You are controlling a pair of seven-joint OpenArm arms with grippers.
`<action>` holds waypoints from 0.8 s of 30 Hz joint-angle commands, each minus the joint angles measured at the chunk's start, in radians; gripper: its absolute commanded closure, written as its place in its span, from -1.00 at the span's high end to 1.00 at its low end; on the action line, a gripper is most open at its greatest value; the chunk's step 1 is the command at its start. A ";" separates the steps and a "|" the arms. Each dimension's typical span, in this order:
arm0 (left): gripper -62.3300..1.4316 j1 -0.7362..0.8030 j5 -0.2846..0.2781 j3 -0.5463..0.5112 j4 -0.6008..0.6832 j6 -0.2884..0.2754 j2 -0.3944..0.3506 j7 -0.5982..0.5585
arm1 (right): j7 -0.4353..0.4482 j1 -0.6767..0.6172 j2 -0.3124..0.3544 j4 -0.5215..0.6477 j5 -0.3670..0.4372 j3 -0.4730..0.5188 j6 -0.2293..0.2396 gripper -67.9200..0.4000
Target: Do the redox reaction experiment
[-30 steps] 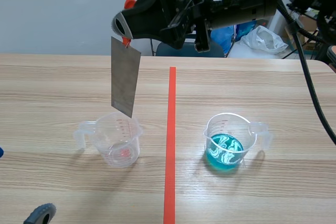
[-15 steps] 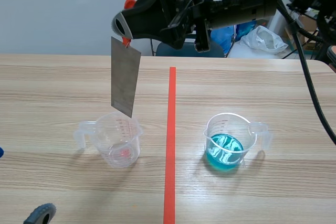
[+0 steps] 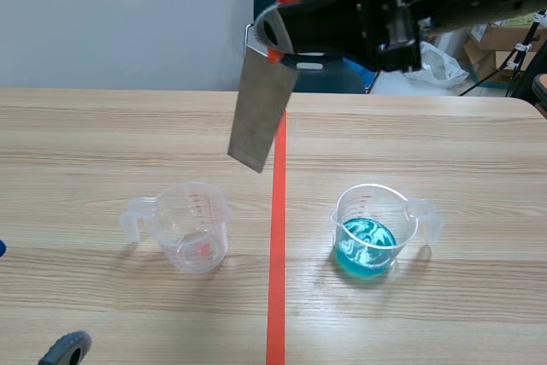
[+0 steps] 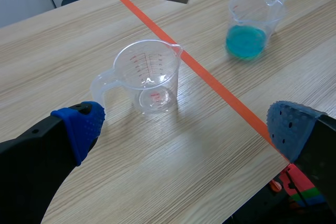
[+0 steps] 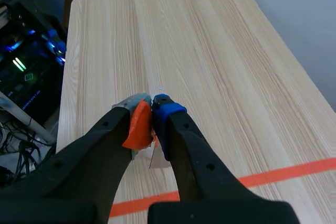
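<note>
**Status of procedure**

1. My right claw (image 3: 278, 30) is clamped on the top edge of the metal sheet (image 3: 261, 108). The right wrist view shows the 2 fingers pressed together on it, with an orange piece at the grip.
2. The sheet hangs tilted in the air, clear of the worktop (image 3: 102, 143). Its lower corner is above the orange tape line (image 3: 275, 279), between the 2 cups and touching neither.
3. My left claw (image 4: 184, 129) has its fingers wide apart and holds nothing. It sits low at the near edge of the worktop, with the empty measuring cup (image 4: 149, 77) ahead of it.
4. The cup of blue solution (image 3: 373, 232) stands upright on the right side of the tape line, well apart from the empty cup. It is roughly 1 third full.

**Done, as I judge it:** the sheet is picked up and raised, and both cups are set out.

**Left to do, as I judge it:**
- Bring the sheet over the blue cup.
- Lower its free end through the rim into the liquid.
- Hold it there for the reaction.

Nothing is immersed yet, so the experiment proper has not begun. I cannot tell what part the empty cup plays.
</note>
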 commanded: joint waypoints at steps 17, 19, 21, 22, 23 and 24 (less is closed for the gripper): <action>1.00 -0.003 -0.007 -0.002 0.013 0.001 0.003 -0.014 | 0.241 0.028 0.357 0.013 0.012 0.038 0.152 -0.96; 1.00 -0.003 -0.007 -0.002 0.013 0.001 0.003 -0.014 | 0.259 0.028 0.389 0.013 0.012 0.038 0.152 -0.96; 1.00 -0.003 -0.007 -0.002 0.013 0.001 0.003 -0.014 | 0.278 0.028 0.421 0.013 0.013 0.038 0.152 -0.96; 1.00 -0.003 -0.007 -0.002 0.013 0.001 0.003 -0.014 | 0.286 0.028 0.434 0.013 0.013 0.038 0.152 -0.96; 1.00 -0.003 -0.007 -0.002 0.013 0.001 0.003 -0.014 | 0.293 0.028 0.446 0.013 0.013 0.038 0.152 -0.96; 1.00 -0.003 -0.007 -0.002 0.013 0.001 0.003 -0.014 | 0.298 0.028 0.455 0.013 0.013 0.038 0.152 -0.96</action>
